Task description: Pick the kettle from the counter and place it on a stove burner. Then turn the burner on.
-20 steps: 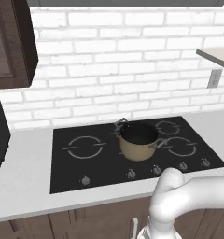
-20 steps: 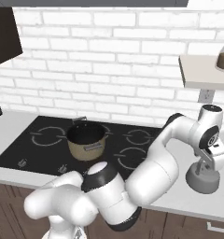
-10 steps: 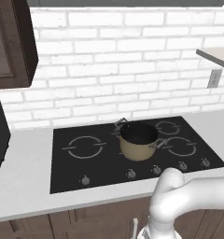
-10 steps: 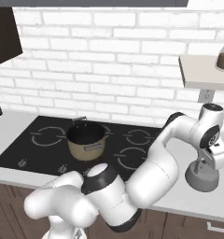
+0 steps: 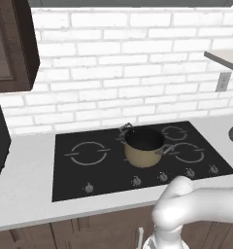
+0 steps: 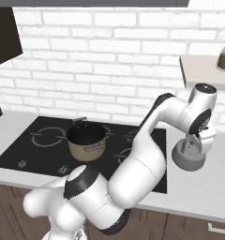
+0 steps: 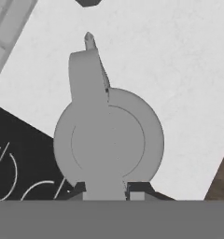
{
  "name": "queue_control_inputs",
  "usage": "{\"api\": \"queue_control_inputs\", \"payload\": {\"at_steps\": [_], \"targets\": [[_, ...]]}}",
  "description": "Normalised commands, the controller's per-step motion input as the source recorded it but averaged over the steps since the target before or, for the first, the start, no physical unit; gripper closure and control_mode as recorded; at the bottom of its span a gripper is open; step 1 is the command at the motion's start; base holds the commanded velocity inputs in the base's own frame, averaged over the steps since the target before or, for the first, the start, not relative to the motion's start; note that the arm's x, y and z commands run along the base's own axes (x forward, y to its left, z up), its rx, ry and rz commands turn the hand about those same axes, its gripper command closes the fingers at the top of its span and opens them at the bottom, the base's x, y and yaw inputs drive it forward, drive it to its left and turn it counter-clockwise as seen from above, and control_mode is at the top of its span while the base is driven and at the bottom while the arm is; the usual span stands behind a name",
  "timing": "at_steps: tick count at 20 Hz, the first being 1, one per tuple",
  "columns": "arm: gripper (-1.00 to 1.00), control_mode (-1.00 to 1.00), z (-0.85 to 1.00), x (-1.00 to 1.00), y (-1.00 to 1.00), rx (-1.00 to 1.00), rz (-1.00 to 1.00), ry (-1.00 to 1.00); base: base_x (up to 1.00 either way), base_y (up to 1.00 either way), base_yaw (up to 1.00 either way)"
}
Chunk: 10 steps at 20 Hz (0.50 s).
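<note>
Your claw [image 7: 106,186] appears clamped on the kettle [image 6: 189,153] handle, kettle lifted off the counter [image 6: 198,187]; placing on a stove burner [image 5: 89,153] and switching remain.

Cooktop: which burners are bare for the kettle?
The left burner is bare, with black glass around it. The right burners are bare but sit beside the pot, so it is tighter there.
</note>
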Motion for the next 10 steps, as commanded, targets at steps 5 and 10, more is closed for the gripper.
{"api": "queue_control_inputs", "payload": {"at_steps": [5, 10], "targets": [[1.00, -1.00, 0.88, -0.08, 1.00, 0.00, -0.07, -0.17, 0.00, 0.00, 0.00], [1.00, -1.00, 0.81, 0.00, 1.00, -0.03, -0.09, -0.21, 0.00, 0.00, 0.00]]}}
